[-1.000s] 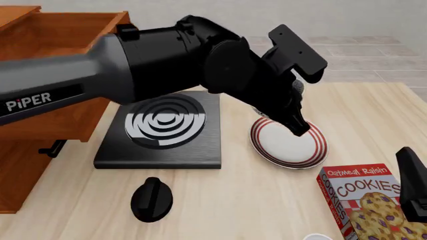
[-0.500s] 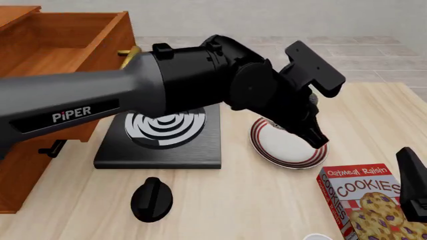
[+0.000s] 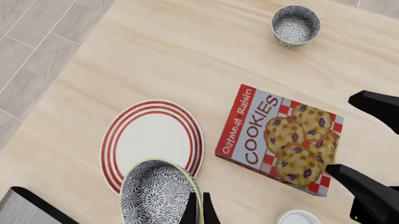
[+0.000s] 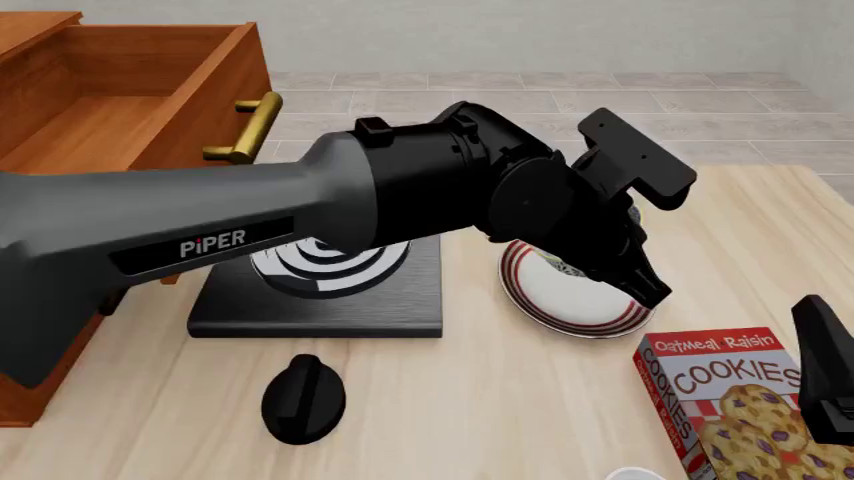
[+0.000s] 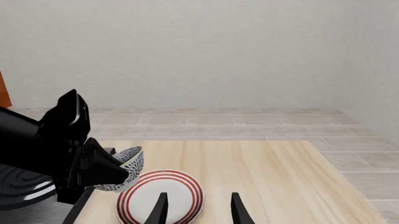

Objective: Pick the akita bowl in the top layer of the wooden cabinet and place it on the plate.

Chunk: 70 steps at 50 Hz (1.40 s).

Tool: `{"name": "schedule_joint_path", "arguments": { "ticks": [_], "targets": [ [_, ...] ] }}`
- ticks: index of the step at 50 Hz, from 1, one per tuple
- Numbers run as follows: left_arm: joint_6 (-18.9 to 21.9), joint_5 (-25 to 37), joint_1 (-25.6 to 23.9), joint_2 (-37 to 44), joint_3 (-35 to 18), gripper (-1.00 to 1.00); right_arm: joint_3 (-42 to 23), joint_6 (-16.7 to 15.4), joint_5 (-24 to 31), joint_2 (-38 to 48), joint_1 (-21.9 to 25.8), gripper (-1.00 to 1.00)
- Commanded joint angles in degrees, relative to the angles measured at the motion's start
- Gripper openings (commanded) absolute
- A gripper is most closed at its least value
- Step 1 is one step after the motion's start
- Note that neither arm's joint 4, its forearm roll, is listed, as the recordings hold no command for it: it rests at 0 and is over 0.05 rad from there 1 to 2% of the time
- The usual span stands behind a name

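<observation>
Reaching left tool holds akita bowl over plate.

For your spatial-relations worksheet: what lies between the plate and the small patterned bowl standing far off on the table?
In the left wrist view, bare tabletop separates the plate from that second bowl; the cookie box sits off to the side.

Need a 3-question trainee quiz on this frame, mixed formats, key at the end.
1. True or false: the speckled blue-and-white akita bowl already rests flat on the red-ringed white plate.
2. Which gripper holds the bowl? A) left gripper B) right gripper
3. Fill in: in the front view, the oatmeal raisin cookies box lies nearer the camera than the plate, toward the ____ side.

Key:
1. False: in the right wrist view it hangs tilted above the plate's edge.
2. A; the right gripper is open and holds nothing.
3. Right.
</observation>
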Motion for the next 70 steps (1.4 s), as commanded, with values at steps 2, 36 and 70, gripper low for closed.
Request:
{"name": "schedule_joint_path", "arguments": {
  "ticks": [2,36,70],
  "targets": [
    [-2.0,-1.2,0.1,1.8,-1.2,-1.0,0.0,0.0,0.0,0.0,0.0,1.0],
    [-4.4,-4.0,0.8,9.0,-4.5,-1.0,-0.2,0.3,0.4,0.0,-0.3,1.0],
    [-5.1,-6.9,1.9,13.3,-7.1,-1.0,-0.4,0.8,0.5,0.0,-0.5,1.0]
  ]
}}
